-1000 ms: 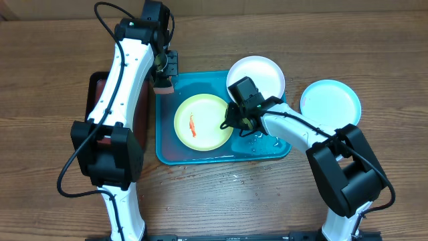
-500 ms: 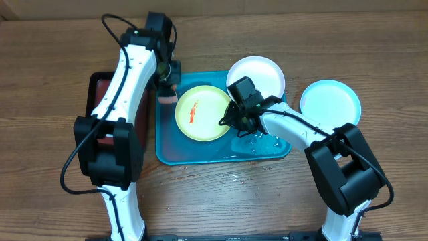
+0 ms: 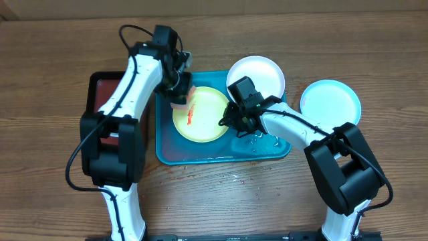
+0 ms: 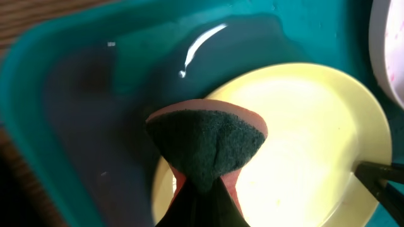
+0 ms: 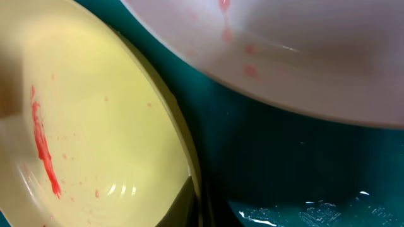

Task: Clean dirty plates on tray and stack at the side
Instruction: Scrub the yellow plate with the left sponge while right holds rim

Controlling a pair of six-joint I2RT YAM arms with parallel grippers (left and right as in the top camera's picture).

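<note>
Wiping step: the left claw [image 3: 180, 96], closed on the sponge [image 4: 205, 148], is over the yellow plate [image 3: 208, 120] in the tray [image 3: 167, 147]; the right claw [image 3: 231, 120] pinches its rim. Next, press onto the red smear [image 5: 44, 151]

wooden table [image 3: 53, 60] | centre: turquoise tray [image 3: 200, 155] lies flat | left, just beside it: black tray [image 3: 101, 88], dark red inside | right, apart: light blue plate [image 3: 330, 102]

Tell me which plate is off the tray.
The light blue plate, alone on the table right of the tray; the yellow-green plate lies inside it, the white plate overlaps its corner.
</note>
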